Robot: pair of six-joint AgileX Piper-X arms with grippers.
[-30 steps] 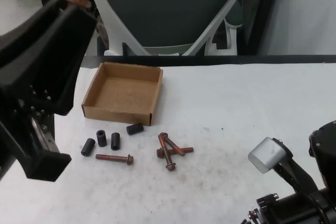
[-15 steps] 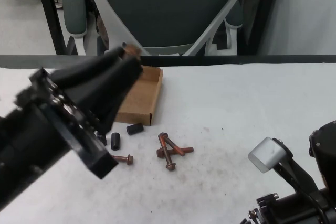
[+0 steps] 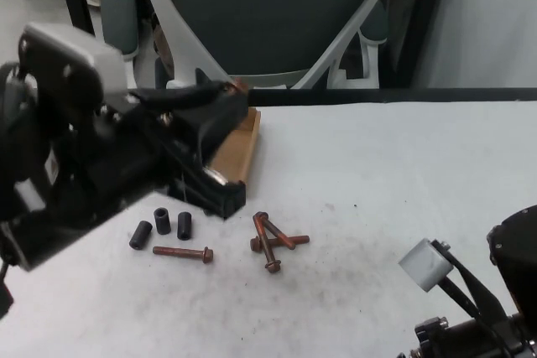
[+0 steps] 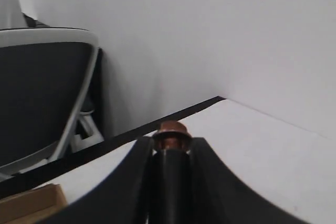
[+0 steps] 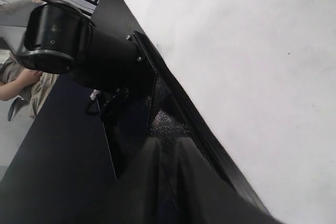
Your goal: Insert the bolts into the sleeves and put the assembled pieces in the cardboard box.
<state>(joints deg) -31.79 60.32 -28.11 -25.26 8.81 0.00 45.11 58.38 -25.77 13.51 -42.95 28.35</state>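
The high view sits behind both arms, looking forward and down over the bench [image 3: 377, 173] to a chair [image 3: 277, 14] at the far side. The left arm looms close at the left. The left wrist view looks almost level along the left gripper [image 4: 170, 148] and its bolt [image 4: 171, 134], sharing that chair, the bench's far edge and a corner of the cardboard box [image 4: 29, 203]. The right wrist view hangs close over the bench top, facing one dark edge.
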